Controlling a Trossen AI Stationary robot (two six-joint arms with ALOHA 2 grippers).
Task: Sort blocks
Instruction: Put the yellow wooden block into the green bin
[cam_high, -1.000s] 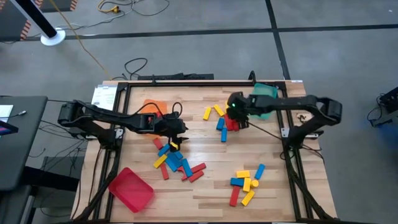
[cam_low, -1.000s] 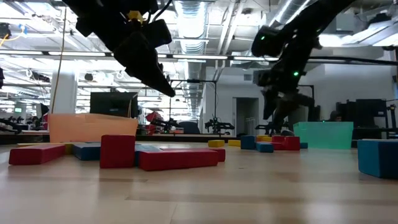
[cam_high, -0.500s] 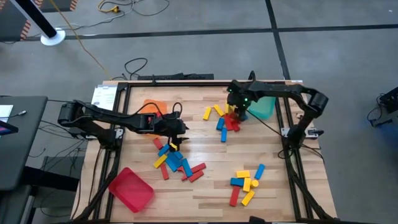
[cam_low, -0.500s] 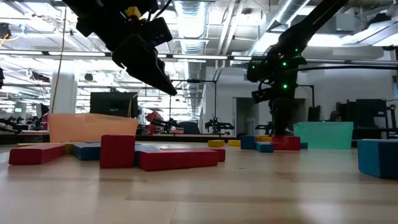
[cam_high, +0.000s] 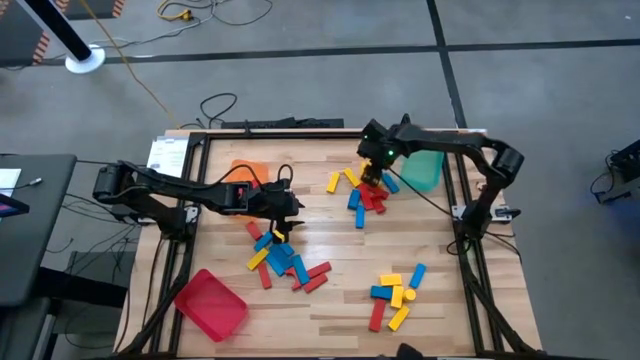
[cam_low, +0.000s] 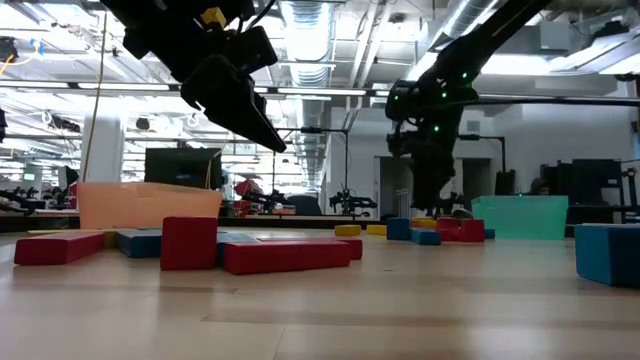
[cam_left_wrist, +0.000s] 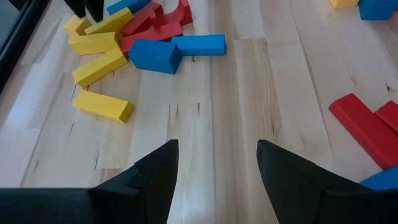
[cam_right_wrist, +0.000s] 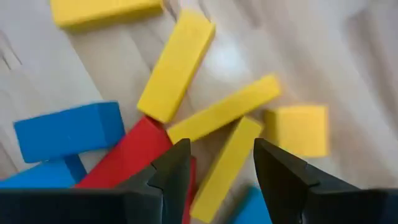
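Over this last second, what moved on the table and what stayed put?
The right arm's end effector turned and dropped a little beside the teal tray and now hangs open, empty, above the far cluster of small red, blue and yellow blocks. Nothing was picked up or released. The left arm's end effector, open above the middle block pile, the blocks and trays look unchanged.

Table (cam_high: 340, 300): light wood planks with visible grain and seams, smooth with a soft sheen; blocks (cam_left_wrist: 152, 55), upper left of the left wrist view: solid-coloured, smooth, matt to faintly satin; red tray (cam_high: 211, 304), lower left of the high view: translucent glossy plastic; green tray (cam_high: 428, 168), upper right: translucent plastic; gripper fingers (cam_left_wrist: 155, 180): matt black; floor (cam_high: 300, 70): dull grey, smooth.
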